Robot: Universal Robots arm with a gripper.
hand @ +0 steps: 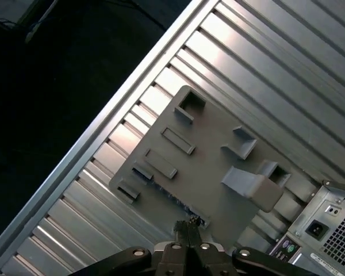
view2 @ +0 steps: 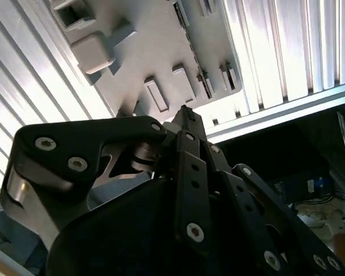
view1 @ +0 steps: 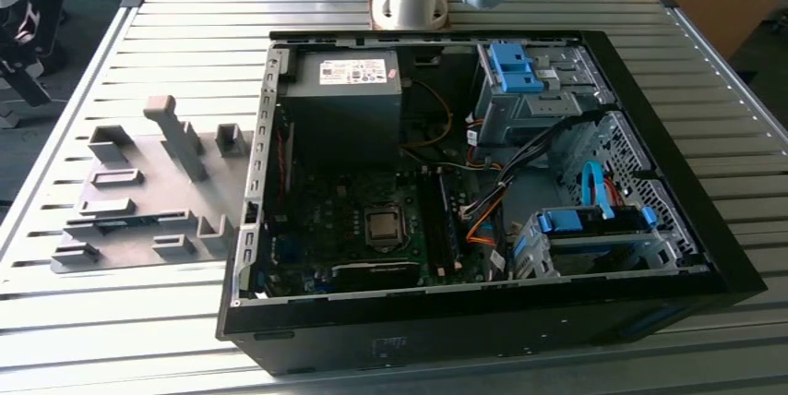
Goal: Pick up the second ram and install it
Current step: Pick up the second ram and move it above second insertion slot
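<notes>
Hovering over the ribbed aluminium slat table [view1: 161, 26], beside the open black tower computer case [view1: 726, 266], the black two-finger gripper [hand: 187, 225] hangs above the flat grey plastic fixture plate [hand: 207, 172]. Its fingers are pressed together with nothing between them. The second ram [hand: 172, 199], a thin bluish-green memory stick, stands on edge in a slot along the plate's border. In the first wrist view it lies just beyond the fingertips, untouched.

Judgement: part the fingers before descending. Set them square across the stick's flat faces, centred along its length. Lift straight, without twisting, so it clears the slot.
</notes>
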